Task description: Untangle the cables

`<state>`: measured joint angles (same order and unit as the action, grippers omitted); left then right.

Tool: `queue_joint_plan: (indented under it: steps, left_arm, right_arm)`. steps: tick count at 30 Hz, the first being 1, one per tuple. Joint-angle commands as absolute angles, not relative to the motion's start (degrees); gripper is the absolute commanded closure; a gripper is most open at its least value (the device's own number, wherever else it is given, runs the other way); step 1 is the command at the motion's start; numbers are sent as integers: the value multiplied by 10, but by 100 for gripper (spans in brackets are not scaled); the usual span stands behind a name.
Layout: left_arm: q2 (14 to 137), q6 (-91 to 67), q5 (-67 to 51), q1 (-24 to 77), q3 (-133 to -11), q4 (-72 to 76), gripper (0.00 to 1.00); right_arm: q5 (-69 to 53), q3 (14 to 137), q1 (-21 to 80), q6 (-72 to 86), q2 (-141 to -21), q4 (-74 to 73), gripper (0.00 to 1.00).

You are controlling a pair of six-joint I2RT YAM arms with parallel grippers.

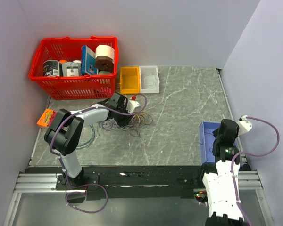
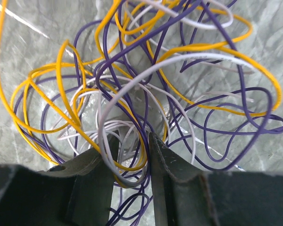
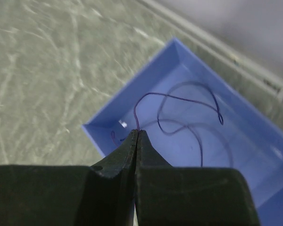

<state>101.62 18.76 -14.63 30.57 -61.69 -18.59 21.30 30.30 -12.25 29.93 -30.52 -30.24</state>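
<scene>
Cables (image 1: 134,121): a messy heap of thin loops, purple, yellow and pale grey, all mixed up together.
Where the heap is: on the grey surface (image 1: 188,108), left of the middle in the top view, just below the yellow tray (image 1: 130,81).
Left pincer (image 2: 133,137): mine, and it is right down in the heap. It is open part of the way. A pale loop and a yellow loop run through the gap between my two fingers (image 2: 96,169), with purple ones under them. The gap looks wider than the wires, so nothing is pinched.
Right pincer (image 3: 137,132): mine too. It is closed tight, tips pressed together, at the lower right of the top view, well apart from the heap.
Purple cable (image 3: 179,98): one thin wire all alone. One end comes out from between my right tips, goes up a little and then curls in loose loops.
Blue tray (image 3: 151,75): under my right pincer, at the right edge of the surface. The loops of the purple cable lie inside it.
White tray (image 1: 149,68): touching the right side of the yellow tray, with a pale coil in it.
Red basket (image 1: 75,87): upper left of the top view, with rolls and boxes inside.
Green hoop (image 1: 88,140): a bigger coil lying flat by my left arm, lower left of the heap.
Orange thing (image 1: 46,117): at the left edge. I cannot tell what it is.
</scene>
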Motion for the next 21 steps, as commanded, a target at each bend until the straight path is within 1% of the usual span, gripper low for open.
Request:
queue_joint_plan:
  steps: [1,5,6,7,8,9,10,15,17,21]
  left_arm:
    - [994,192,-166,305,-637,-189,62]
    - [983,195,-160,305,-628,-187,62]
    - [982,196,-161,305,-629,-189,62]
    - [982,197,-161,305,-629,-192,62]
    - [982,197,-163,305,-631,-195,61]
    - [981,198,-164,305,-632,-197,62]
    - [981,198,-164,305,-633,-199,61]
    - [984,198,-165,305,-644,-214,61]
    - [981,198,-166,305,-644,-220,61]
    - [971,197,-174,305,-646,-235,59]
  right_arm:
    - [216,290,-161,410,-342,-316,100]
    - [169,263,-197,408,-355,-280,100]
    - [164,260,-203,410,-368,-280,98]
    - [161,261,-210,413,-373,-285,68]
    - [164,265,-211,414,-379,-289,48]
    - [168,275,-211,412,-380,-295,33]
    - [170,281,-211,398,-376,-294,1]
    - [162,342,-203,343,-337,-287,0]
    - [151,359,-186,309,-329,-278,0]
    - [63,398,-140,226,-327,-223,0]
